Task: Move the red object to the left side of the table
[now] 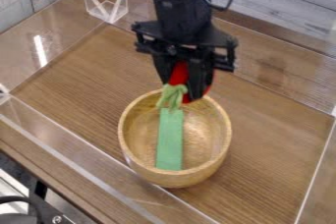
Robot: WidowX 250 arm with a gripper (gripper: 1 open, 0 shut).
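My black gripper (186, 83) points down over the far rim of the wooden bowl (138, 152). Its fingers are shut on the red object (182, 75), a small red oval toy whose green leafy end (171, 97) hangs below the fingertips, just above the bowl. The toy hangs clear of the bowl's inside. The brown wood-grain table (92, 66) stretches away to the left of the gripper.
A flat green rectangular block (168, 138) leans inside the bowl, from its floor up toward the far rim. Clear acrylic walls (59, 144) border the table. A small clear stand (102, 4) sits at the far left corner.
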